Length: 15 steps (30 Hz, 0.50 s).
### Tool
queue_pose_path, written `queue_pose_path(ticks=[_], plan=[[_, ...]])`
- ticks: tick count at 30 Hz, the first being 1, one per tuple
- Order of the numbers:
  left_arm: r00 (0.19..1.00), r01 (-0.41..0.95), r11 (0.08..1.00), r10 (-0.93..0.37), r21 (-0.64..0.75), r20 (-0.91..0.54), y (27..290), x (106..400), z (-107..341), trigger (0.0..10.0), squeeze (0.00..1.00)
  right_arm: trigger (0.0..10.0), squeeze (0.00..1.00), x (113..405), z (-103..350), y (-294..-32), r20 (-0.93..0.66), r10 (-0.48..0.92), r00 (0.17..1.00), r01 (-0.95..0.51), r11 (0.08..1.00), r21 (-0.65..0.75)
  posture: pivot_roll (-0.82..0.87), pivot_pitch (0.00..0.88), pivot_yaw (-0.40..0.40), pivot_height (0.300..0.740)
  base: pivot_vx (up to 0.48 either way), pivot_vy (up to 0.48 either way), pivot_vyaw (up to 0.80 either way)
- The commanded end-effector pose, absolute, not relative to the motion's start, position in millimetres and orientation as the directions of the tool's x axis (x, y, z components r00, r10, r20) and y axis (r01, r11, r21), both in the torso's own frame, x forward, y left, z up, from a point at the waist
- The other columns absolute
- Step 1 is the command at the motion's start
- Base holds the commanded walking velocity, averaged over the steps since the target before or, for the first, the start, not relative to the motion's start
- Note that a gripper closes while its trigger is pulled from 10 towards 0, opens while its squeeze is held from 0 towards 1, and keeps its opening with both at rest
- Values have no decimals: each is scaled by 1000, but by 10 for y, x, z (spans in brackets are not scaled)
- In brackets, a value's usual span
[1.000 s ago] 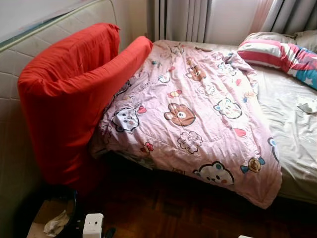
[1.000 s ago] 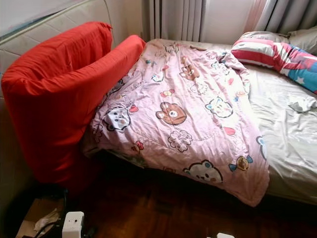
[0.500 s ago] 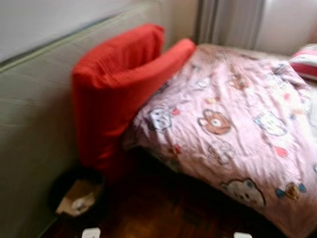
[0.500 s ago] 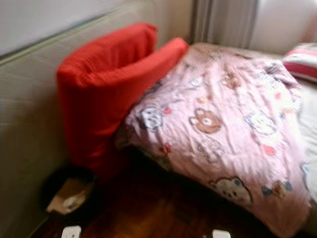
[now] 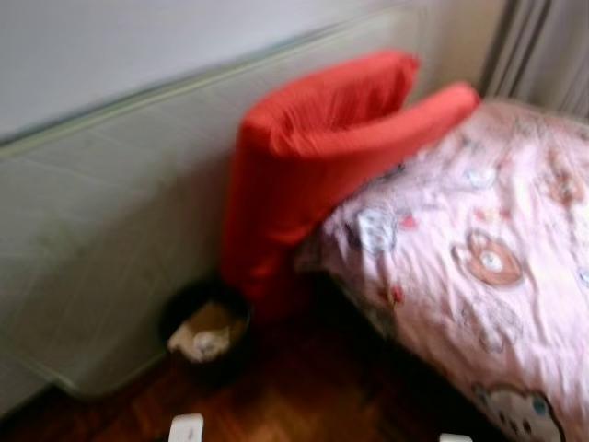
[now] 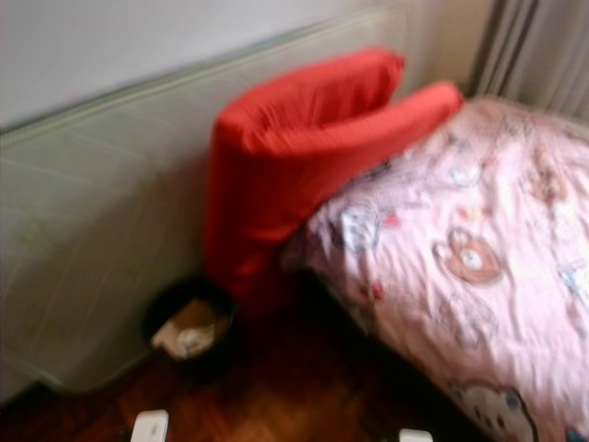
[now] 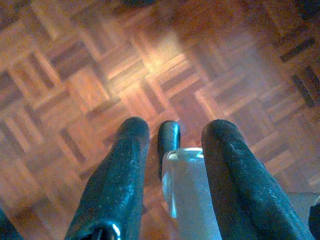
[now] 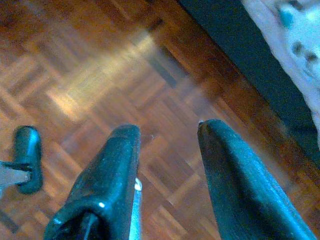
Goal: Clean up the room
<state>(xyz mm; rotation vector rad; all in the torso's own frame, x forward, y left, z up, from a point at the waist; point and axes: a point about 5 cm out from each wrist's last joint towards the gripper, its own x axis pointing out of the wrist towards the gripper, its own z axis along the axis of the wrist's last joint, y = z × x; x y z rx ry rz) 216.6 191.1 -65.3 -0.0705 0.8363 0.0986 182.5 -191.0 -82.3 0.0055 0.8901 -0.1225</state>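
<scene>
An upright mattress (image 5: 101,249) lines the wall, a red cushion (image 5: 313,157) leaning on it beside the bed's pink quilt (image 5: 479,267). On the floor (image 7: 75,65) at the cushion's foot sits a black bin (image 5: 204,331) holding crumpled paper, ahead and left, nearer the left arm. Both hang low over parquet: left end effector (image 7: 175,137) apart around a pale object, seemingly its own foot; right end effector (image 8: 165,132) apart, empty.

No text, label, brand, number or sign can be read anywhere. The pink blanket (image 5: 479,267) carries printed cartoon animal faces, bears among them, but no lettering can be made out, and the head views are blurred.
</scene>
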Motion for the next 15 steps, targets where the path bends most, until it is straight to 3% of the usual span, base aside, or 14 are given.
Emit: queue_pose_path(ticks=[1, 15], plan=[[629, -122, 992, 71, -9, -774, 1917, 2056, -720, 10000, 0, 10000, 0, 1733, -870, -1890, -794, -97, 600, 101, 994, -46, 29, 162, 7, 740, 0, 0, 800], [631, -124, 992, 71, -10, -773, 1935, 2010, -739, 10000, 0, 10000, 0, 1700, -886, -1884, -801, -93, 592, 89, 995, -49, 30, 172, 9, 740, 0, 0, 800]])
